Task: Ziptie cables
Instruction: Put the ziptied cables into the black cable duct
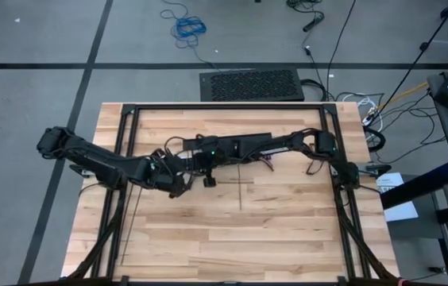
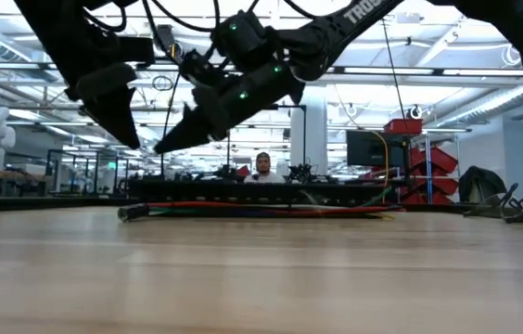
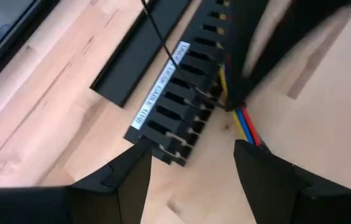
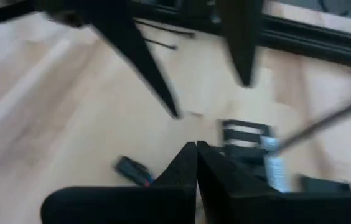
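Observation:
The cables (image 2: 271, 210), thin red, green and blue wires, lie on the table along the near side of a long black slotted channel (image 3: 182, 93). Their red, blue and yellow strands (image 3: 248, 126) show by the channel's end. My left gripper (image 3: 191, 155) hangs open above that end, with bare table between its fingers; it is also in the low view (image 2: 122, 121). My right gripper (image 4: 195, 148) is shut, slants down beside it (image 2: 164, 146), and is clear of the table with a thin black ziptie at its fingertips. Two thin black zipties (image 4: 160, 37) lie farther off on the wood.
A flat black strip (image 3: 135, 62) lies beside the channel. A black frame (image 1: 129, 127) runs round the table's edges. The near half of the wooden table (image 1: 240, 238) holds nothing. A person (image 2: 263, 167) sits beyond the far edge.

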`<control>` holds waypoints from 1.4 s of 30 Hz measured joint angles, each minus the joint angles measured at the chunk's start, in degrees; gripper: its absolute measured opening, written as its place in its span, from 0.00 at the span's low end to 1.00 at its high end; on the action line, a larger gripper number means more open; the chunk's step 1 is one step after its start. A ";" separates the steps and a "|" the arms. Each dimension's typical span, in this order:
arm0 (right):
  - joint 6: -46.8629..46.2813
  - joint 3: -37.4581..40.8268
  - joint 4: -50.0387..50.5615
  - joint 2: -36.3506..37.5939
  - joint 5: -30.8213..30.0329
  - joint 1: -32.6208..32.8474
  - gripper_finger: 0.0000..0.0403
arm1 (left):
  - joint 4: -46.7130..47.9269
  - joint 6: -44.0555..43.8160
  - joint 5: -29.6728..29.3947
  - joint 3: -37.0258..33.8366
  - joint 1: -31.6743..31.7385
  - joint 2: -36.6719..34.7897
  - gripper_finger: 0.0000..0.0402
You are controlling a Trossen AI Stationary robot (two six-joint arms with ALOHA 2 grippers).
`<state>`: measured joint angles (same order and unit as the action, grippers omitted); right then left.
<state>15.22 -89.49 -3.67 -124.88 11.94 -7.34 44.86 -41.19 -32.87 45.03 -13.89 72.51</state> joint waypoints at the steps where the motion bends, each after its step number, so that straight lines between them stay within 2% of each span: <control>1: 0.35 0.00 1.24 0.57 -0.04 -0.59 0.00 | 0.42 -0.03 0.03 0.01 0.13 -0.33 0.56; 5: 1.52 -0.06 11.27 4.63 -1.81 -2.11 0.00 | 0.61 -0.67 1.57 0.03 -0.41 -0.54 0.56; 10: 4.30 -0.02 31.44 9.06 -19.56 -0.85 0.05 | 0.33 -1.93 1.24 0.03 -2.89 -0.52 0.56; 13: 4.10 0.01 38.51 10.99 -24.54 1.13 0.10 | -0.59 -1.88 -0.73 0.03 -4.59 -0.52 0.56; 18: 4.13 3.06 38.55 11.60 -26.82 4.42 0.18 | 2.40 -3.13 -4.97 0.03 -5.36 -0.54 0.56; 23: 4.52 7.93 35.08 11.65 -38.33 6.59 0.29 | 2.12 -3.50 -4.56 0.01 -5.57 -0.52 0.56; 32: 4.29 13.52 28.28 11.62 -39.38 7.54 0.50 | 2.12 -5.22 -3.76 0.01 -7.15 -0.52 0.56; 37: 6.66 13.78 25.56 11.25 -41.87 5.96 0.52 | 2.12 -6.40 -3.64 0.01 -7.26 -0.52 0.56; 42: 8.40 13.79 24.66 11.27 -40.72 3.31 0.49 | 2.10 -6.47 -3.27 0.01 -7.26 -0.52 0.56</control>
<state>23.62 -75.70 20.98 -113.60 -28.78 -4.02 46.96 -47.66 -36.14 45.04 -21.15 71.99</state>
